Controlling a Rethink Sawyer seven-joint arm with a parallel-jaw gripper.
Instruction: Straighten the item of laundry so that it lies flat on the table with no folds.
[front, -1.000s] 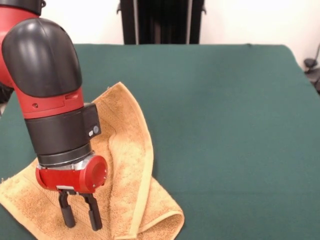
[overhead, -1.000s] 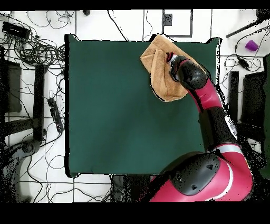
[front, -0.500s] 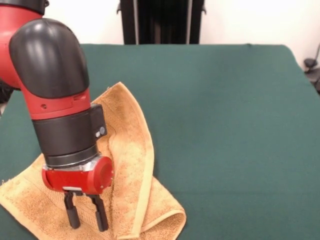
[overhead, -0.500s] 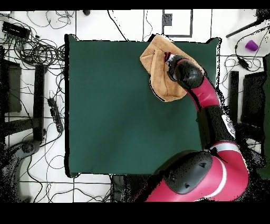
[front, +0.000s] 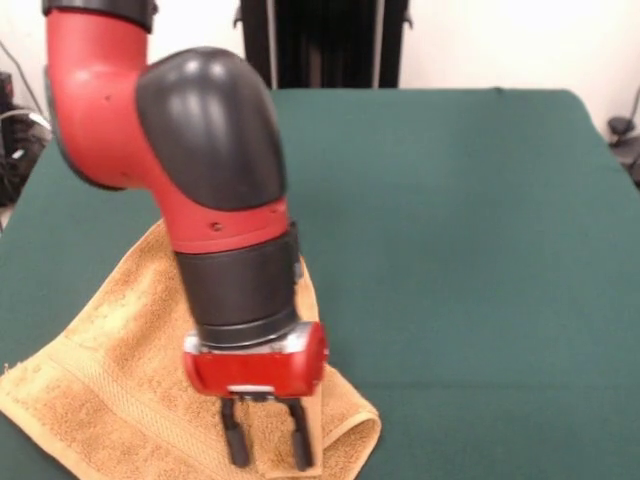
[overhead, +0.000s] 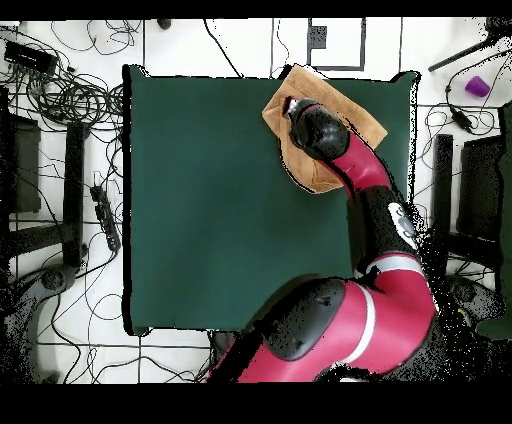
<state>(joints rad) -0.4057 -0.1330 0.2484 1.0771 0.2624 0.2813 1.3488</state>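
- One golden-orange terry towel (front: 90, 370), lying on the dark green bench (front: 470, 230) near a corner: front-left area in the front view, top right in the overhead view (overhead: 350, 115).
- Not flat: long fold with a paler hem running down its right side in the front view, ending in a rounded doubled-over lump at the lower right corner.
- Left portion spread out, woven band stripe visible running diagonally across it.
- Lower edge of towel cut off by the bottom of the front view.
- Middle of towel hidden behind the arm (front: 210, 180) in the front view; overhead, arm covers the centre too, only the outer edges of the cloth showing.
- No tag discernible in either view.
- One end effector (front: 267, 450), pointing down over the folded edge at the towel's lower right; two black fingers (front: 234, 445) spread apart with a gap between, tips at cloth level.
- Can't tell whether any cloth sits between the fingers, or whether tips touch it or just hover.
- End effector itself hidden under the wrist in the overhead view.
- Counts: 1 towel, 1 bench, 1 arm, 1 end effector with 2 fingers.
- Off-bench overhead: cables (overhead: 60, 90) on the floor, one small purple object (overhead: 477, 86) at far right.
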